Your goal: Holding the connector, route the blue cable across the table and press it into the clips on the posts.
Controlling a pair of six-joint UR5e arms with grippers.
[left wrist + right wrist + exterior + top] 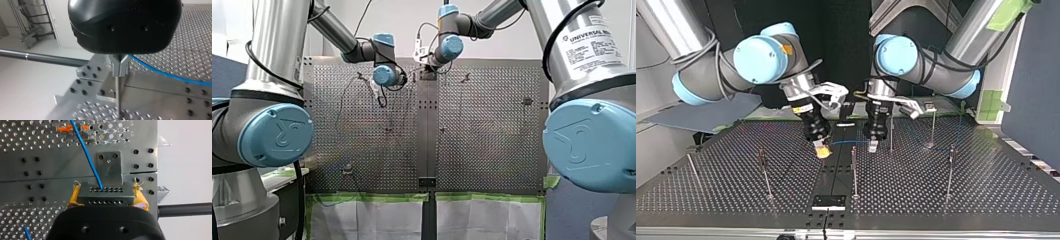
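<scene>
my right gripper [822, 151] was closed tight on the small grey metal connector block [105, 195], which had two rows of tiny round holes on its face. its two soft yellow pads [72, 197] squeezed the block from both sides. one thin blue cable [86, 155], smooth and round, came out of a hole in the top row and ran away over the shiny metal table full of little holes [986, 190]. in the top view the cable hung in a short line from the block to my left gripper [872, 146], near the middle of the table. my left gripper had a round, black, glossy body and two grey metal fingers [117, 67]. they looked pressed together, with the cable coming out right at them, so they seemed to pinch it. a thin straight metal post [118, 95] stood just under those fingers. in the top view i counted at least five such posts standing on the table.
</scene>
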